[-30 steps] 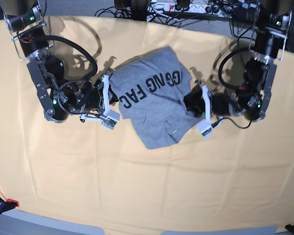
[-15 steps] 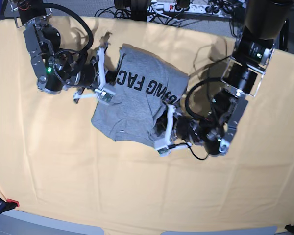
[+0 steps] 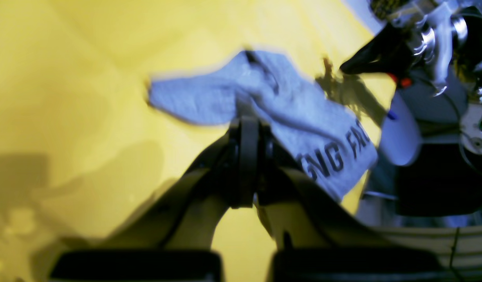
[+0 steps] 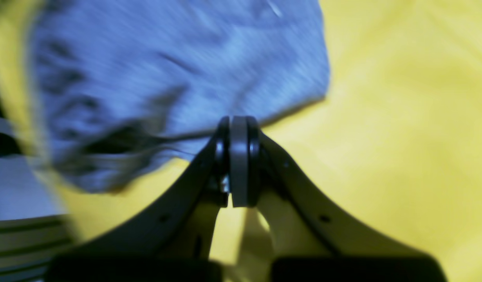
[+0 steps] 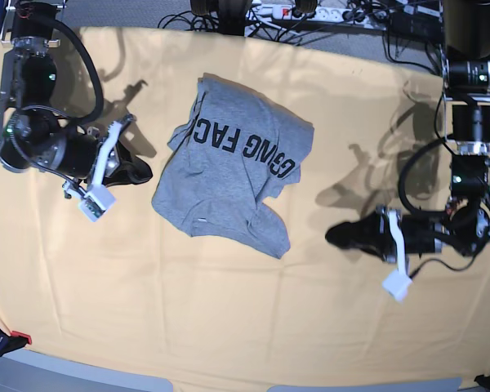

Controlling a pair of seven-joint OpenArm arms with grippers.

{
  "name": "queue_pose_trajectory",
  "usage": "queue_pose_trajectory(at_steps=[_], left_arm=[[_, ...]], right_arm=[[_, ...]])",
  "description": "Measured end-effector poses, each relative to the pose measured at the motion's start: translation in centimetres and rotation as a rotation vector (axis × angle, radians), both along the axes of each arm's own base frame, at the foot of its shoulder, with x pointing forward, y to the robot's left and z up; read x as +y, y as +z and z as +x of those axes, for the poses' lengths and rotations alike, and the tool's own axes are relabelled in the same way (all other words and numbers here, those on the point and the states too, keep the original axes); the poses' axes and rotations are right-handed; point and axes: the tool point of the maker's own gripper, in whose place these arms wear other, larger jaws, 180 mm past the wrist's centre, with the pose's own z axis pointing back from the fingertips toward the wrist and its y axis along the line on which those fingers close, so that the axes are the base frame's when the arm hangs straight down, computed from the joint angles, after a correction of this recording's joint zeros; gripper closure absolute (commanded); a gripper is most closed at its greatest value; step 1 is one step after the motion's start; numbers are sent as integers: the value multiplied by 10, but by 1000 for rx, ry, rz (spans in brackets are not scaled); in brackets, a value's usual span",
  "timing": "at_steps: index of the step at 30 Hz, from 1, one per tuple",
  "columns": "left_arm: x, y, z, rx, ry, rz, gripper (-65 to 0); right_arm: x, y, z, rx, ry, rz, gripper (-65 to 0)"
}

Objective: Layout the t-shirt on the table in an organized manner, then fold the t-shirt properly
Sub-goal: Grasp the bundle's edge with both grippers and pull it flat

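1. Tabletop [image 5: 229,327]: wide pale yellow-orange cloth with faint creases and plenty of bare room on every side, so there is space to spread the garment out.
2. T-shirt [image 5: 233,175]: grey, lying near the middle of the tabletop, a bit toward the far edge. It is bunched and skewed rather than flat. The dark lettering faces up and reads upside down in the base view. One flap is doubled over at the near right corner. Neither arm touches it. My read is that the layout step is not done yet and the shirt still needs flattening before any fold.
3. Right arm, on the left side of the base view: right claw [image 5: 135,170] sits near the shirt's left edge but apart from it. Its wrist view shows the jaws clenched together on nothing, with grey cloth lying just past the tips.
4. Left arm, on the right side of the base view: left claw [image 5: 336,235] hangs well above bare cloth, apart from the shirt's near right corner. Its jaws are also pressed shut and empty in its wrist view.
5. Both claws point inward at opposite sides of the shirt, probably set up for a two-sided re-grab.
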Motion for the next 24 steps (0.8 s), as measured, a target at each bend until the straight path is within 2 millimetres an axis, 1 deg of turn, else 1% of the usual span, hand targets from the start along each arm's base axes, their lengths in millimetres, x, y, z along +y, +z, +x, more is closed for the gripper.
queue_pose_trajectory(at_steps=[3,5,8,12,14,17,19,22,24], left_arm=[[-4,-19,-14,54,-1,-15,0],[-6,-27,-24,71,-9,-13,0],[-15,-32,-45,66,-48,1,0],[-40,-24,-73,14,-127,-25,0],[-47,-29,-88,23,-151,-29,0],[-58,-38,-111,47,-183,-46,0],[-66,-39,-118,47,-195,-72,0],[-76,-40,-123,57,-195,-109,0],[-78,-48,-135,92,-192,-121,0]], right_arm=[[11,6,-16,61,67,77,0],[21,11,-25,88,114,136,0],[35,22,-33,94,146,244,0],[48,15,-44,129,138,294,0],[59,12,-50,148,134,340,0],[67,7,-60,182,126,378,0],[73,6,-62,191,123,400,0],[81,11,-59,178,120,436,0],[87,11,-61,185,116,460,0]])
